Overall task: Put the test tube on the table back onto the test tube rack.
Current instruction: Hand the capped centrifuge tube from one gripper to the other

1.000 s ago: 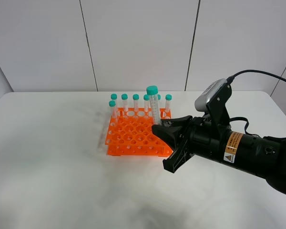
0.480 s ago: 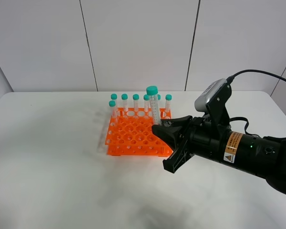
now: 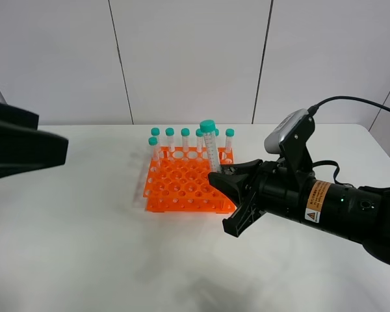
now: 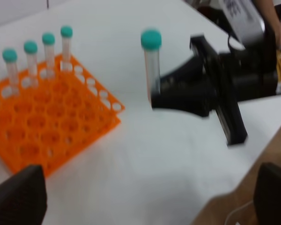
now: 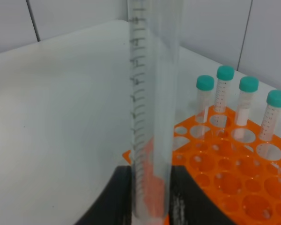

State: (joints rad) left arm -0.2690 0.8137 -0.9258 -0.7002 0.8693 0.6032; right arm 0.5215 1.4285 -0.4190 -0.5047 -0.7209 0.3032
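Note:
My right gripper (image 3: 218, 174) is shut on the test tube (image 3: 210, 148), a clear tube with a teal cap. It holds the tube upright by its lower end, above the front right corner of the orange test tube rack (image 3: 181, 187). The right wrist view shows the tube (image 5: 152, 112) close up between the pads (image 5: 113, 199), with the rack (image 5: 225, 171) behind it. The left wrist view shows the tube (image 4: 151, 65), the right gripper (image 4: 165, 96) and the rack (image 4: 51, 122). My left gripper (image 4: 145, 190) is open and empty, high above the white table (image 3: 84, 253).
Several teal-capped tubes (image 3: 185, 140) stand in the rack's back row and also show in the right wrist view (image 5: 225, 91). My left arm (image 3: 19, 148) is a dark blurred shape at the left edge. The table's edge (image 4: 234, 197) shows below the left gripper.
My left arm has come into the exterior view at the left edge. The right gripper has sunk very slightly with the tube.

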